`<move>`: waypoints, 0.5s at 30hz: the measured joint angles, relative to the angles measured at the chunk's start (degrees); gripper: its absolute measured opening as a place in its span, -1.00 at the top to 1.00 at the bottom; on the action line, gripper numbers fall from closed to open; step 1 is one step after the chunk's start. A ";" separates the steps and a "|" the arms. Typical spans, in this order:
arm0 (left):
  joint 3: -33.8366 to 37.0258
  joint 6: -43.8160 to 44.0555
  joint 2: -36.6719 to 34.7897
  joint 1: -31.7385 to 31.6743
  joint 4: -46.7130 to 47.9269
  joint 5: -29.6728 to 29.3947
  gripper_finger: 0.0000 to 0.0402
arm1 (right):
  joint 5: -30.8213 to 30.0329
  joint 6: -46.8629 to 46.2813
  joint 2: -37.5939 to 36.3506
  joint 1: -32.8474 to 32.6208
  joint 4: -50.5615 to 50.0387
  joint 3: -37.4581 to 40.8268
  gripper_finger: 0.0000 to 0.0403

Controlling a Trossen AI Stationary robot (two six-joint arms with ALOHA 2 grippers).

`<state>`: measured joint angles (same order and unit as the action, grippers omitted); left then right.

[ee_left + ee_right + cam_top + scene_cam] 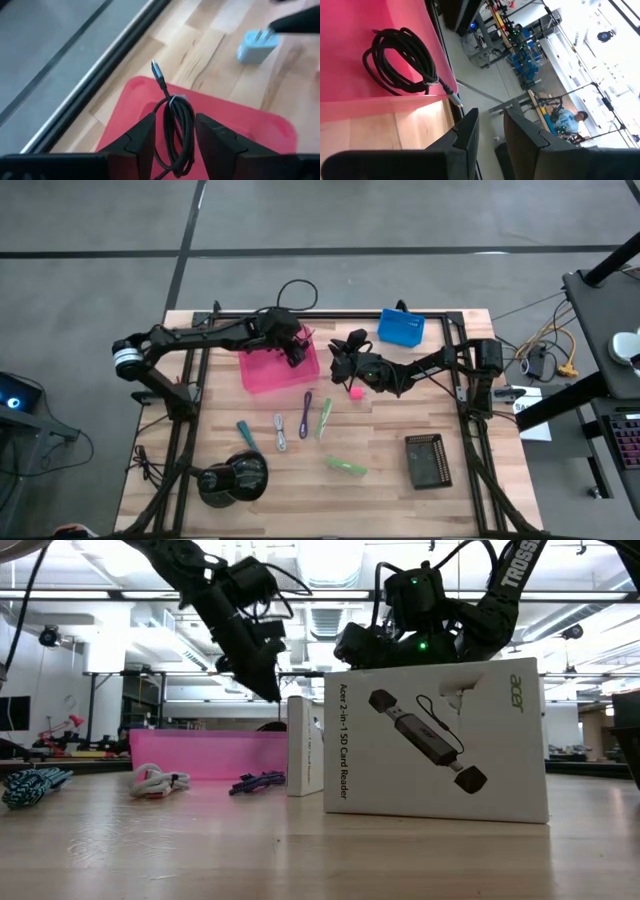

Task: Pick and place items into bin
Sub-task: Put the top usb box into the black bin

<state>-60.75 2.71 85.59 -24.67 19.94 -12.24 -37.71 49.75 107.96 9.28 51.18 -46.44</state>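
The black coiled cable (175, 125) lies on the floor of the pink bin (262, 373), and its plug end (154, 65) points past the far rim. My left gripper (175, 122) hangs open just above it, one finger to each side, clear of it. My right gripper (340, 358) stands by the bin's right wall, nearly level, with a narrow gap and nothing between its fingers (490, 117). A pale teal cube (256, 46) with metal prongs sits just right of the bin. A pink cube (356, 392) lies on the table by the right arm. My right gripper shows as a dark tip (295, 22) right at the pale teal cube's prongs (262, 35). I cannot tell whether it touches them.
On the near half of the table lie a teal cord (247, 434), grey cord (280, 432), purple cord (305, 413), thin green-topped box (324, 418) and green packet (345, 466). Also there: a big black round object (232, 478), a black box (427, 460) and a blue bin (401, 327).
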 joint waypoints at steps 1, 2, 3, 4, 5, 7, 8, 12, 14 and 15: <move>0.00 0.01 -0.53 0.20 -0.03 0.02 0.38 | -0.01 0.13 0.00 0.00 0.00 0.00 0.62; 0.00 0.01 -1.01 0.41 -0.04 0.19 0.38 | -0.01 0.21 0.00 0.00 0.00 0.00 0.63; 0.02 0.01 -1.49 0.68 0.02 0.74 0.38 | -0.01 0.29 0.00 0.00 0.00 0.00 0.63; 0.02 0.01 -2.00 1.03 0.02 1.54 0.38 | -0.01 0.40 0.00 0.00 0.01 0.00 0.63; 0.02 -0.04 -2.43 1.44 -0.17 2.56 0.38 | -0.01 0.42 0.00 0.00 0.02 0.00 0.63; 0.04 -0.07 -3.25 2.28 -0.47 4.75 0.38 | -0.01 1.17 -0.02 0.00 0.00 0.00 0.62; 0.14 -0.27 -3.58 2.69 -0.37 5.77 0.38 | -0.01 2.07 -0.13 0.00 0.00 0.00 0.62; 0.13 -0.42 -4.60 4.75 -0.45 6.23 0.38 | -0.01 3.26 -0.49 0.00 0.07 0.00 0.61; 0.13 -0.29 -4.89 5.76 -0.51 6.24 0.38 | -0.01 3.32 -0.62 0.00 0.07 0.00 0.61; 0.13 -0.28 -4.94 6.29 -0.49 6.22 0.38 | -0.07 3.39 -0.66 0.00 0.07 0.00 0.61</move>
<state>-60.62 2.42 80.66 -18.37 19.45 -6.02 -37.77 53.15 107.31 9.28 51.24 -46.44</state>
